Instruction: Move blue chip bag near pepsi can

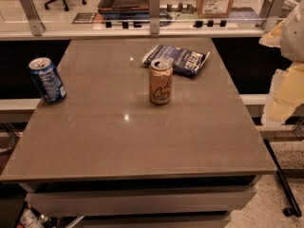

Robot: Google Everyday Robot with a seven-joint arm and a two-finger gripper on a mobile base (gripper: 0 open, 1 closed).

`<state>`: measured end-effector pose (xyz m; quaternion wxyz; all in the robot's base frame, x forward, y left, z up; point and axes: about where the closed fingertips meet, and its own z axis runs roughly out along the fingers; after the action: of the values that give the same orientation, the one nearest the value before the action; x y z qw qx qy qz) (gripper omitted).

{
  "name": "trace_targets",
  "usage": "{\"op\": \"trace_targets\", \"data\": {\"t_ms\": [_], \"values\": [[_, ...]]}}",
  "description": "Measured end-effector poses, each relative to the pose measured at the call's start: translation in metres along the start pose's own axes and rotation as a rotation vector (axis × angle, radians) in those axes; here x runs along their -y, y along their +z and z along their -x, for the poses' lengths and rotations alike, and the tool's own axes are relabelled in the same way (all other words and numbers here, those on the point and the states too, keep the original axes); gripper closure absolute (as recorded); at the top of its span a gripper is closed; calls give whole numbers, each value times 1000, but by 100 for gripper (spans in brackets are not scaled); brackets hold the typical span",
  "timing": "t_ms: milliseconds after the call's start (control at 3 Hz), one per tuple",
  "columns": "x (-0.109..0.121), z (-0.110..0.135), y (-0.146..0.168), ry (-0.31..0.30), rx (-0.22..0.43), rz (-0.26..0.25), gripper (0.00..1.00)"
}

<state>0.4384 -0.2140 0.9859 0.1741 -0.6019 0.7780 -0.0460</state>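
Observation:
The blue chip bag (178,59) lies flat at the back of the table, right of centre, dark blue with white lettering. The pepsi can (46,80) stands upright at the table's left edge. My gripper (281,96) hangs at the far right of the view, off the table's right side, pale and yellowish, well apart from the bag and far from the can. It holds nothing that I can see.
An orange-tan can (160,81) stands upright just in front of the bag. The brown table (142,141) has a rail and glass partition (154,13) behind it. A cardboard box (216,0) and a tray sit beyond the partition.

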Motion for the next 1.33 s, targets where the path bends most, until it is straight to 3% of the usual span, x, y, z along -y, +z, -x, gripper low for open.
{"op": "trace_targets", "data": {"t_ms": [667, 1000, 1333], "values": [[11, 2, 1, 12, 13, -30, 0], [37, 6, 7, 49, 64, -83, 0], [78, 20, 19, 78, 122, -141, 0]]}}
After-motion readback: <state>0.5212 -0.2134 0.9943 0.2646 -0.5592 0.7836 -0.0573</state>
